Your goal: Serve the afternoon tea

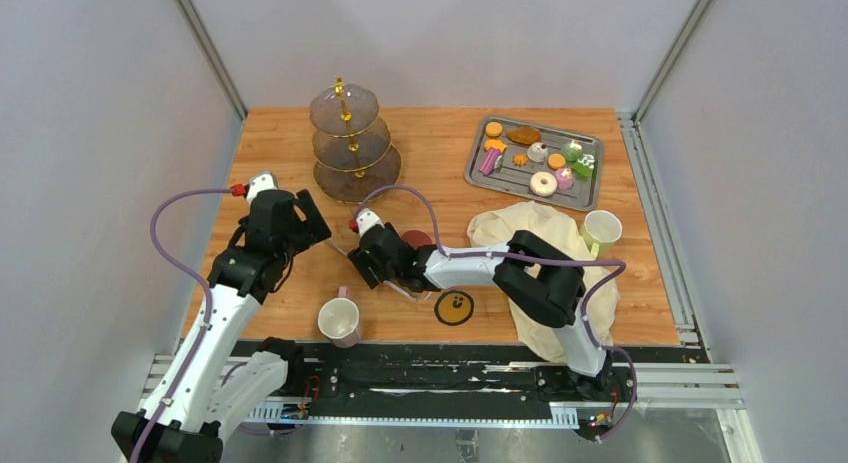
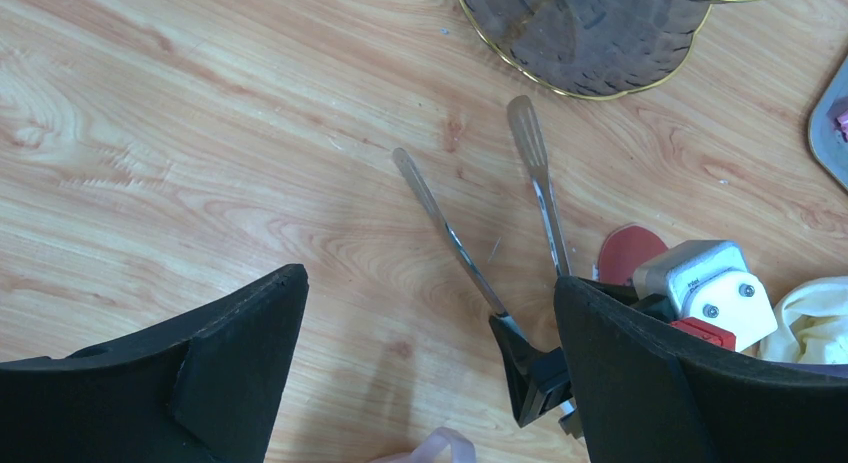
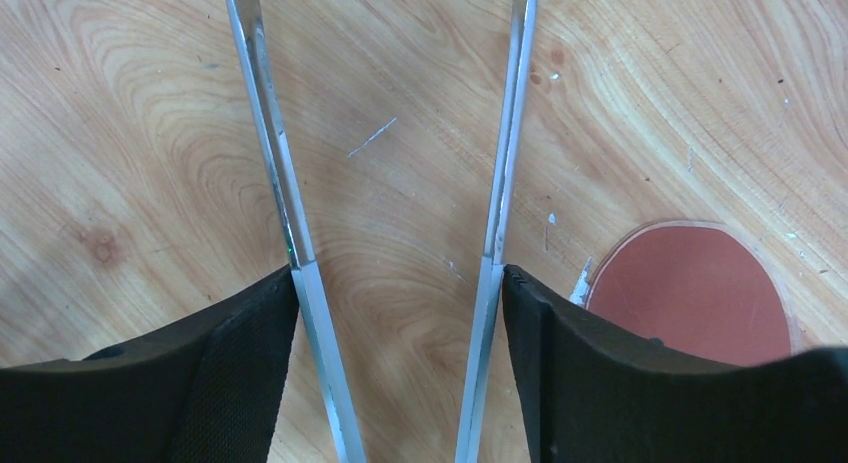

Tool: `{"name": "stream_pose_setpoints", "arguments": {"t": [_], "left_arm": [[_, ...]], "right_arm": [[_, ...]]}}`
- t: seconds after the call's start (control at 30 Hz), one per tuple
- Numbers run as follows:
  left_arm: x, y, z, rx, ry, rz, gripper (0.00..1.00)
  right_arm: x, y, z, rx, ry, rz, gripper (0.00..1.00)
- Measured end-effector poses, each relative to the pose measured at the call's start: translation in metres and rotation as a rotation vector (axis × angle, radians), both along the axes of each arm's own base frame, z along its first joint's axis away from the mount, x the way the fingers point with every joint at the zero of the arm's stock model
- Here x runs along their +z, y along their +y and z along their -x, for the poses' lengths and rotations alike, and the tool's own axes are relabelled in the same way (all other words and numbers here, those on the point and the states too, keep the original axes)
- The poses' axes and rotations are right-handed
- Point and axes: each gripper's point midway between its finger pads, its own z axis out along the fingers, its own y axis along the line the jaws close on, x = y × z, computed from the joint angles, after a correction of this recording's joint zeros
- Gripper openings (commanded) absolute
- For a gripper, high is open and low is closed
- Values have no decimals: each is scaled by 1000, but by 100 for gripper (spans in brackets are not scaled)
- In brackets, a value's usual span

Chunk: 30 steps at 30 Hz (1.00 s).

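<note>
The three-tier smoky glass stand (image 1: 352,148) (image 2: 590,33) with its gold stem stands at the back left of the table. Small colourful cakes, a white donut (image 1: 543,183) and orange macarons (image 1: 494,129) lie on the steel tray (image 1: 512,175). One pale mug (image 1: 339,320) sits near the front edge, and another (image 1: 600,228) stands by the cloth. My right gripper (image 1: 365,263) (image 3: 400,283) holds steel tongs (image 3: 275,163) (image 2: 440,218), a pad pressed on each arm, tips pointing toward the stand. Just left of the tongs, my left gripper (image 1: 318,231) (image 2: 430,303) hangs open and empty.
A large cream cloth (image 1: 540,245) lies bunched under the right arm. A red round coaster (image 1: 417,239) (image 3: 690,293) sits beside the right gripper, and a yellow coaster with a face (image 1: 454,307) lies nearer the front edge. Grey walls close in three sides.
</note>
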Motion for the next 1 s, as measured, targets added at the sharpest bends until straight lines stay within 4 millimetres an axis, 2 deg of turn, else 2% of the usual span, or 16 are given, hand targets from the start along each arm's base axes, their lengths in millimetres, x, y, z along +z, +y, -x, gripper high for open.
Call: {"name": "stream_pose_setpoints", "arguments": {"t": [0.3,0.6,0.67,0.73,0.8,0.9,0.93,1.0], "left_arm": [[0,0,0,0,0,0,98],[1,-1,-2,-2,-5,7,98],[1,-2,-2,-2,-4,7,98],[1,-1,-2,-2,-5,7,98],[1,-1,-2,-2,-5,7,98],[1,-1,-2,-2,-5,7,98],[1,-1,-2,-2,-5,7,98],[1,-1,-2,-2,-5,6,98]], "right_arm": [[-1,-13,7,-1,10,10,75],[-1,-13,7,1,11,7,71],[-1,-12,8,3,13,5,65],[-1,-11,8,7,16,2,52],[-2,-9,10,18,23,-6,32],[-1,-7,11,38,27,-2,9],[-1,-7,12,46,28,8,3],[-1,-9,13,54,36,32,1]]}}
